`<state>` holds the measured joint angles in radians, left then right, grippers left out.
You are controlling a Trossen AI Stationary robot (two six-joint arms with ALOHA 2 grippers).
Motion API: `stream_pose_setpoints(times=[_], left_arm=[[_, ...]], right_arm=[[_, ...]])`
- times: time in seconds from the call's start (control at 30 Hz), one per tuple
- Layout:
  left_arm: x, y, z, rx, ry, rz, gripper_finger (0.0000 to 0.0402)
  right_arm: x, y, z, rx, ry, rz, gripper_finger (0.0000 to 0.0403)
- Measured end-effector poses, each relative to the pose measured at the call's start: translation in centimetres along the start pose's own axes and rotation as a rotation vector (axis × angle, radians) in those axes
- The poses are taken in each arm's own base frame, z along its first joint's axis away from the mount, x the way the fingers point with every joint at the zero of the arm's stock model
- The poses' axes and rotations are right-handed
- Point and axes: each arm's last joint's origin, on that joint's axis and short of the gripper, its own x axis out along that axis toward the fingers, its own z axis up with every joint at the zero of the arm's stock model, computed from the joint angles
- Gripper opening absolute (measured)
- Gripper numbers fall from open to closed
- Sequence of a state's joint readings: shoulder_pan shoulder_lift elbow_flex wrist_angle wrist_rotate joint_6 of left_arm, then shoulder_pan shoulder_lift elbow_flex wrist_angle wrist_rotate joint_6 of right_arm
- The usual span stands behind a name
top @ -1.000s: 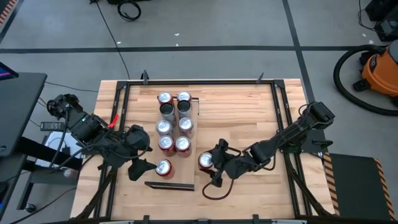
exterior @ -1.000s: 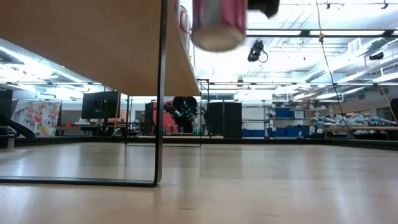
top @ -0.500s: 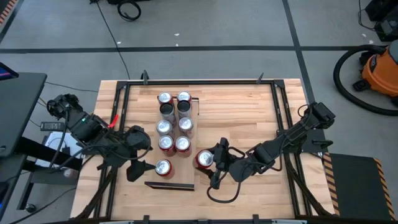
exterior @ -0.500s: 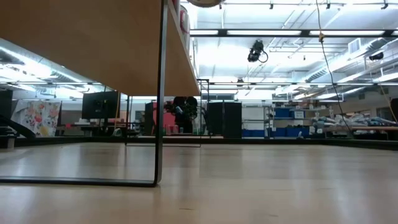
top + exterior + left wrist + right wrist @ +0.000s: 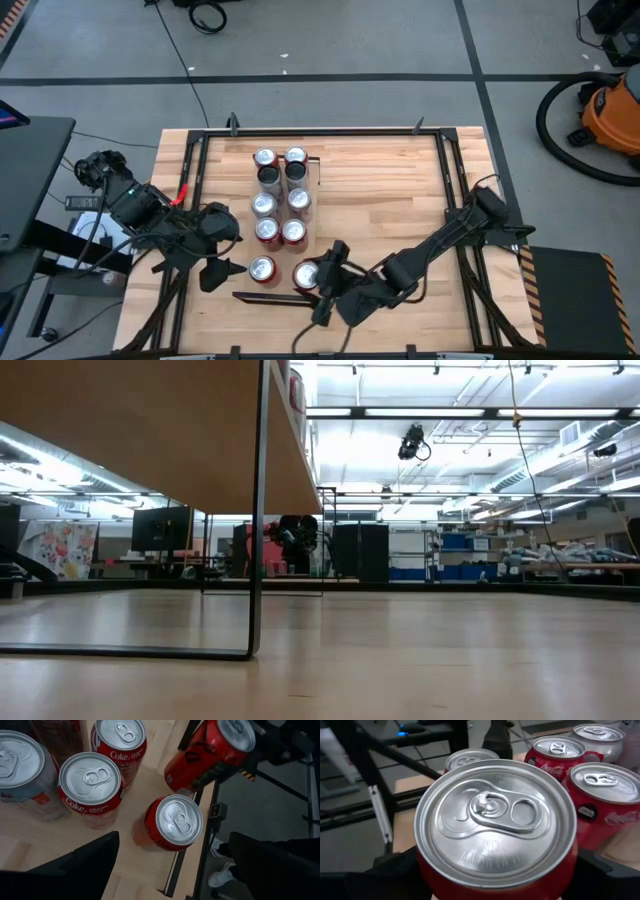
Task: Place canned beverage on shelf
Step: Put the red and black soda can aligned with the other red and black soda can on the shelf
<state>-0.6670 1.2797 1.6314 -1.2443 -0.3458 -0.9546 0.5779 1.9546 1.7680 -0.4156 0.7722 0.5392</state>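
Note:
The shelf [image 5: 310, 190] is a pale board raised on dark legs, and its underside [image 5: 150, 430] fills the low view's upper left. Several red and silver cans [image 5: 280, 200] stand upright on it in two rows, and one more red can [image 5: 175, 822] stands alone near its near end. My right gripper [image 5: 322, 282] is shut on another red can [image 5: 306, 274], held in the air beside that lone can. My left gripper [image 5: 225, 252] hangs open to the left of the lone can and touches nothing. My right gripper pinches the red can's side wall [image 5: 427, 870] between its two fingers, one on each side, just below the top rim. The fingers come from the table's right, slanting down. The can is lifted clear and tilted, its top [image 5: 235, 732] up.
A dark metal frame [image 5: 455, 190] runs around the planked tabletop. Bare wood [image 5: 390, 190] lies to the right of the shelf. A dark lip [image 5: 272, 297] closes the shelf's near end. Beyond the table are grey floor, cables and an orange vacuum [image 5: 610, 110].
My right gripper has carried the red can up and toward the table's left and near edges, to beside the lone can at the shelf's near end. The can's bottom has risen out of the low view.

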Motion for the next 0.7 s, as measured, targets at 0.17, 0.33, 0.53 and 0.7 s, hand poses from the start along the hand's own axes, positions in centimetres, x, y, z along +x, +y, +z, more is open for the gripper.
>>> stream_pose_setpoints(times=[0.17,0.33,0.53,0.7], left_arm=[[0.0,0.0,0.0,0.005,0.0,0.002,0.0389],[0.0,0.0,0.0,0.001,0.001,0.001,0.0389],[0.0,0.0,0.0,0.001,0.001,0.001,0.0389],[0.0,0.0,0.0,-0.001,0.0,0.002,0.0389]], right_arm=[[1.5,1.0,0.1,0.053,-0.016,-0.047,0.0324],[2.5,1.1,-0.3,0.139,-0.006,-0.065,0.0325],[2.7,0.4,-0.4,0.122,0.006,-0.122,0.0326],[3.5,-0.4,-0.9,0.167,0.042,-0.132,0.0326]])
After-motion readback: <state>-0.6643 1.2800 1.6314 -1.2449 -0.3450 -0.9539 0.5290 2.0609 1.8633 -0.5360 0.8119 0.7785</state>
